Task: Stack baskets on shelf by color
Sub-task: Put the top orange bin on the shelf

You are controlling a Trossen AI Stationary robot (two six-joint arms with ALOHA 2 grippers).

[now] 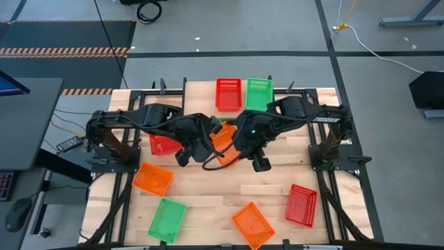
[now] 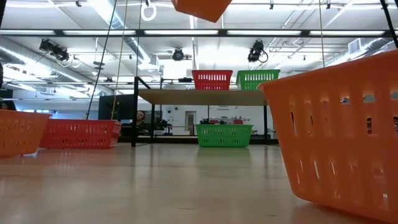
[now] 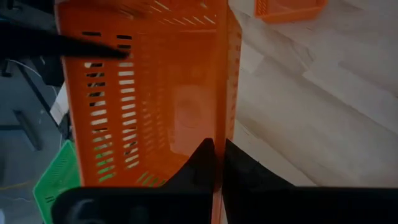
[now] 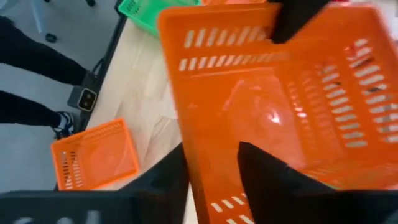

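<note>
The left gripper (image 3: 217,165) is pinched tight on the wall of an orange basket (image 3: 155,93), lifted over the table's (image 1: 208,198) middle. The right gripper (image 4: 211,165) straddles another wall of it, fingers partly apart, near the shelf (image 2: 202,96)

Baskets – red (image 1: 228,94), green (image 1: 259,93), orange (image 1: 152,178), slotted sides; shelf (image 2: 202,97) light wood, black legs.
</note>
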